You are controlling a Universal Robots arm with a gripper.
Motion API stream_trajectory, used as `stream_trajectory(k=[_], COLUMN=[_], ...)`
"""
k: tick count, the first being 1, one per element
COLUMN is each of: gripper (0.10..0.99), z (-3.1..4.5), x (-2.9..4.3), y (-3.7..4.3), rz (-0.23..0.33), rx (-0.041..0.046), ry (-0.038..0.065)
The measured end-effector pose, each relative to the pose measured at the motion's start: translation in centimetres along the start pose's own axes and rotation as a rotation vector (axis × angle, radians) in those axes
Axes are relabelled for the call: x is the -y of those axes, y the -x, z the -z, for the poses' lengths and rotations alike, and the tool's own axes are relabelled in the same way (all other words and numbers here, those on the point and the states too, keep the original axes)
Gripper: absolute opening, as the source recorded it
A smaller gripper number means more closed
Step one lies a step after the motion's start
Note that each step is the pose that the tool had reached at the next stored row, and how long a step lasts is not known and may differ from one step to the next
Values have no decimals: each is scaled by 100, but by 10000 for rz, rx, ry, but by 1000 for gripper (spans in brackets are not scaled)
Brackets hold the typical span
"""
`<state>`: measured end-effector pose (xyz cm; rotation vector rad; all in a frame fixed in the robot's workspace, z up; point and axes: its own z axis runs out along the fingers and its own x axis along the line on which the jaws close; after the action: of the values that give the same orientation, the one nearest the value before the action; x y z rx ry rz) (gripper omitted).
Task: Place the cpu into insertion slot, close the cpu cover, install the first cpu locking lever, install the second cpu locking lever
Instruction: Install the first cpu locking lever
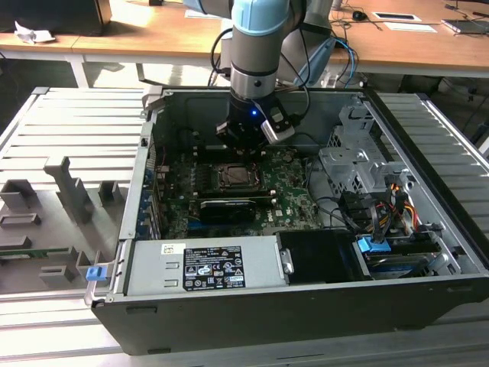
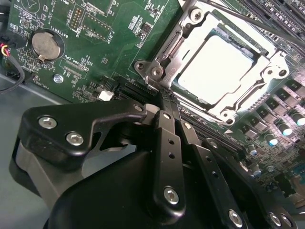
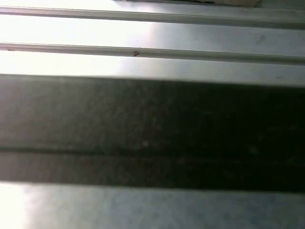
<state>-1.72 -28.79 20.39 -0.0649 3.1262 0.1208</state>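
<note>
inside the open computer case [image 1: 428, 229], on the green board [image 2: 95, 43], the cpu [image 2: 220, 67] lies silvery face up in the insertion slot [image 1: 237, 177], with the cpu cover [image 2: 267, 64] folded flat around it. the gripper [image 2: 164, 98] hangs with its fingers pressed together on nothing, the tips just beside the slot's corner, at about seven o'clock from the chip in the second wrist view. a round coin battery [image 2: 46, 44] sits well apart, at nine o'clock. a white label [image 1: 212, 267] on the grey power box [image 1: 260, 264] carries print too small to read.
</note>
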Motion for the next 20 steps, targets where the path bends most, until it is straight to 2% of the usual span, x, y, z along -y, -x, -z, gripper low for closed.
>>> stream_trajectory(k=[6, 12, 13, 16, 20], gripper=[106, 106, 106, 106, 106], z=[-13, -26, -23, 54, 56], x=[1, 2, 2, -6, 5], y=[0, 1, 1, 3, 4], rz=[1, 0, 0, 1, 0], rx=[-3, -5, -2, -3, -3], ry=[-54, -59, -57, -60, -60])
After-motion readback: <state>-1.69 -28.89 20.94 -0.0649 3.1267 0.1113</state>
